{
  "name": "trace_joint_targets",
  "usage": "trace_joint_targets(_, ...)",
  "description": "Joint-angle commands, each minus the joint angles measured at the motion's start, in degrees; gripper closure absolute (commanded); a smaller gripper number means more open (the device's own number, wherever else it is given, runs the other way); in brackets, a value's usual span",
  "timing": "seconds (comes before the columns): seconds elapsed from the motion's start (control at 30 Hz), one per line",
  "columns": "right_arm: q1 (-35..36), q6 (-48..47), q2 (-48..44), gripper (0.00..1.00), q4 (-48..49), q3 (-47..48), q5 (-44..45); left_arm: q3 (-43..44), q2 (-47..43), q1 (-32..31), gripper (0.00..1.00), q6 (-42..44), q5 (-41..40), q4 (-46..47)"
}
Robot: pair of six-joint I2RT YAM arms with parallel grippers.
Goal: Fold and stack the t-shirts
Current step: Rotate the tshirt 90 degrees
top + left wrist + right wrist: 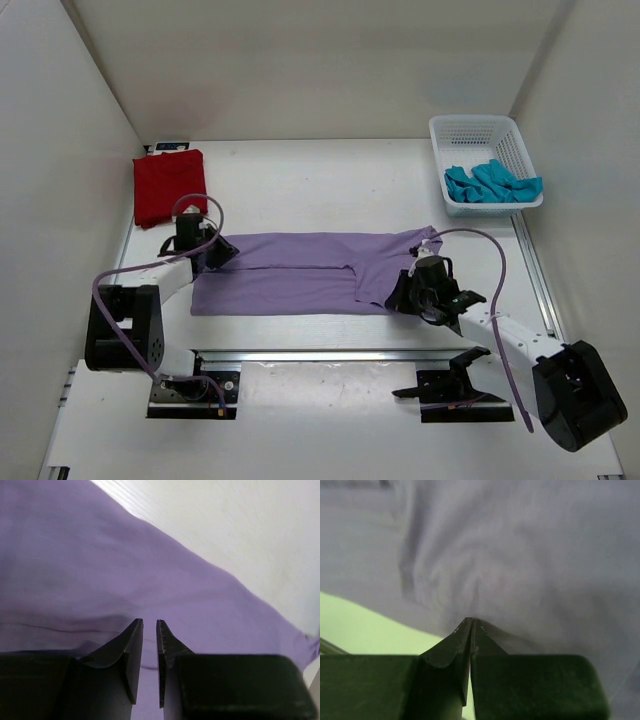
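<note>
The lavender t-shirt [300, 270] lies flat across the middle of the table, folded lengthwise into a long band. My left gripper [222, 252] is low over its far left corner. In the left wrist view its jaws [149, 621] stand a narrow gap apart, and flat cloth [100, 555] shows through the gap. My right gripper [402, 297] is at the shirt's near right edge. In the right wrist view it [471, 619] is shut on the hem, and wrinkles in the cloth [520, 555] fan out from the tips. The dark red t-shirt [170, 187] lies folded at the back left.
A white mesh basket [480, 130] stands at the back right with the teal t-shirt [492, 183] crumpled inside it. White walls close in the table on three sides. Bare table [250, 530] shows beyond the shirt's far edge.
</note>
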Motion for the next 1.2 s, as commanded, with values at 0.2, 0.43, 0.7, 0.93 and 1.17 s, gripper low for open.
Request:
trace_joint_targets(0.2,-3.98,-1.14,-5.12,0.84,-4.57,3.05,-0.77,4.96,-7.05,-11.67,0.69,3.16,0.8,-0.07)
trace_joint_targets(0.43,-13.47,-2.1,6.7,0.86,4.74,7.71,-1.4,9.89,-7.58,-23.96,0.67,8.44,3.25,-2.71)
trace_joint_targets(0.7,-16.03,-0.78,33.32,0.93,16.79,19.56,0.45,4.71,-10.04,-28.81,0.63,10.46,8.36,-1.21)
trace_joint_targets(0.93,-15.06,-6.3,73.03,0.97,-9.49,83.92,-7.46,1.8,-15.75,-25.21,0.59,12.57,8.98,-8.4)
trace_joint_targets(1.17,-10.77,-14.66,71.94,0.85,-30.25,119.88,-9.84,1.01,-14.62,-23.89,0.57,12.22,11.43,-10.53)
